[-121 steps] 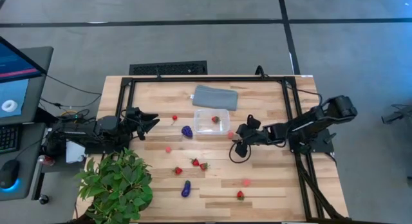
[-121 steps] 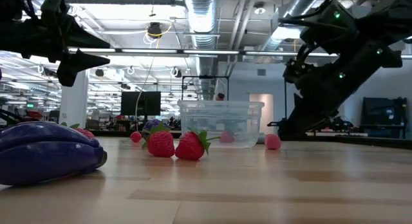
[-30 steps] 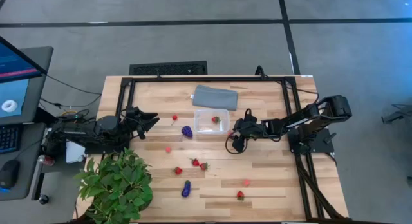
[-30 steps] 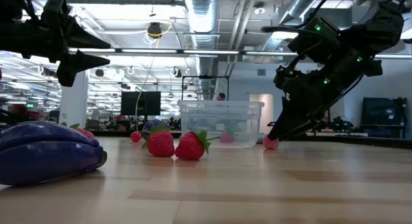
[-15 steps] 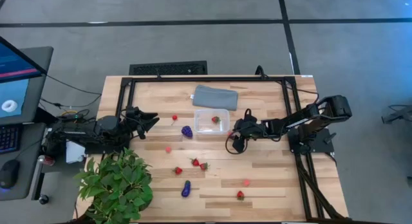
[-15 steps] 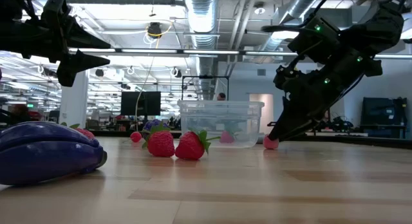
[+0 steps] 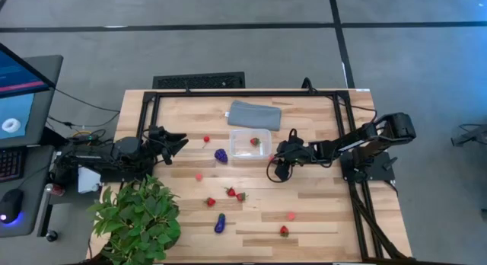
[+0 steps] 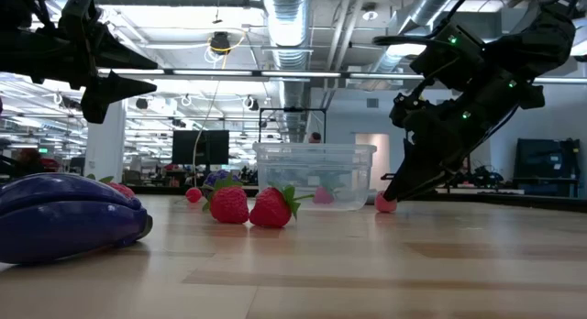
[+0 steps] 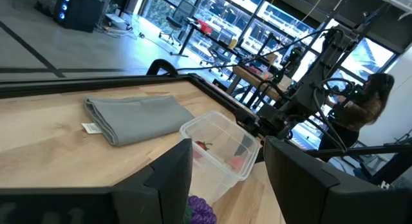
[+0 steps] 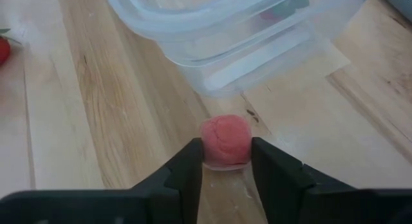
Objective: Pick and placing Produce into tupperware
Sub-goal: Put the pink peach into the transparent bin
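Observation:
The tupperware [image 7: 250, 143], a clear box, stands mid-table with a strawberry [image 7: 255, 142] inside. A round pink fruit [image 10: 225, 137] lies on the wood by its near right corner, and my right gripper [image 10: 226, 154] is shut on that fruit. More produce lies loose toward the near edge: a purple bunch [image 7: 221, 154], strawberries [image 7: 230, 192], pink bits [image 7: 291, 216] and a purple piece [image 7: 220, 223]. My left gripper [image 7: 176, 143] waits open above the table's left side. My right gripper pinches the pink fruit by its two opposite sides [image 10: 207, 147], one finger on each. The fingers [image 8: 396, 183] slant down at it from the table's right side. The fruit's underside [image 8: 386, 207] rests on the wood, close to the tupperware's wall.
A folded grey pad [image 7: 255, 115] lies beyond the tupperware at the far edge. A leafy green plant [image 7: 141, 219] fills the near left corner. A black frame [image 7: 243, 94] runs along the table's far edge and sides.
Within the last second nothing visibly moves. Before that, my right gripper came down and toward the table's left to the pink fruit beside the tupperware.

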`<action>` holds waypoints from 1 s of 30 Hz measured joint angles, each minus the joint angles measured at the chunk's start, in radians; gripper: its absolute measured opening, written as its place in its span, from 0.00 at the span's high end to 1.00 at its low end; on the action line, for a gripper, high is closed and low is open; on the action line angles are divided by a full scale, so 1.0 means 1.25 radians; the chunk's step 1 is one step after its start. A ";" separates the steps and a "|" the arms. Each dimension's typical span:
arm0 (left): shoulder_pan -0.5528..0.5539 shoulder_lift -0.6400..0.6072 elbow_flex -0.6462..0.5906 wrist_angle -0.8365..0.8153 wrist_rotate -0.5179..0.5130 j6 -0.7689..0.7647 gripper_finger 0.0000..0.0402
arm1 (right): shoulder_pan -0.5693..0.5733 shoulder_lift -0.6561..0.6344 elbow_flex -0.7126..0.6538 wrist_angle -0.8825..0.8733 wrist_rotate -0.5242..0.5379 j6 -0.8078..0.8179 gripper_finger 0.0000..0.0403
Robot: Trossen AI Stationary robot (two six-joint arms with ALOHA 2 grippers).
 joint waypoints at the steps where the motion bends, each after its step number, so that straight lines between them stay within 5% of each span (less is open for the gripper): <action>1: 0.000 0.000 0.000 0.000 0.000 0.000 0.54 | 0.000 0.000 0.000 0.000 0.000 0.000 0.63; 30: 0.000 0.000 0.000 0.000 0.000 0.000 0.54 | 0.000 0.000 0.001 -0.003 0.000 0.001 0.67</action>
